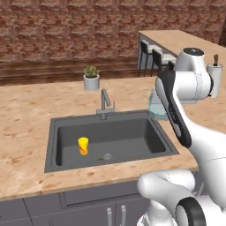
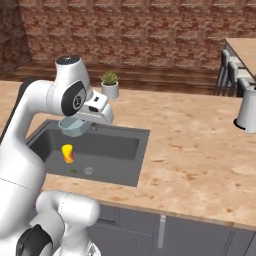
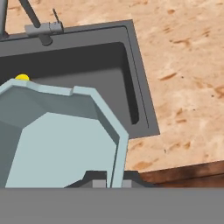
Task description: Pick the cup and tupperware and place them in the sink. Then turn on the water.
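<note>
Gripper [image 3: 107,181] is clamped on the rim of the pale blue-grey translucent tupperware container [image 3: 57,140]. In the hand view the container takes up the lower left, rim wall running right down between the two dark fingertips [image 3: 94,183], so it sits directly at the jaws, touching them.

Right base view: same container [image 2: 73,127] hangs under the hand, in the air above the back part of the large dark grey rectangular sink [image 2: 127,167], near the grey metal faucet [image 2: 93,127]. It is not resting on the basin floor. Left base view: container [image 1: 156,107] is partly hidden behind the arm's forearm, at the sink's back right corner, over the rim where basin meets the light wood-look counter [image 1: 26,114].

Small yellow tapered cup with the red-orange band [image 1: 83,146] stands upright on the sink floor, left half of the basin, well apart from the held container. The right base view shows it too [image 2: 67,153], below and slightly left of the tupperware. In the hand view just its yellow top [image 3: 22,78] peeks over the container's edge.

Faucet [image 1: 105,104] is at the middle of the sink's back edge. No stream visible at the spout.

Small potted plant in a white pot [image 1: 91,77] is on the counter behind the faucet. Tall white paper-towel roll [image 1: 215,79] is at the far right of the counter.
</note>
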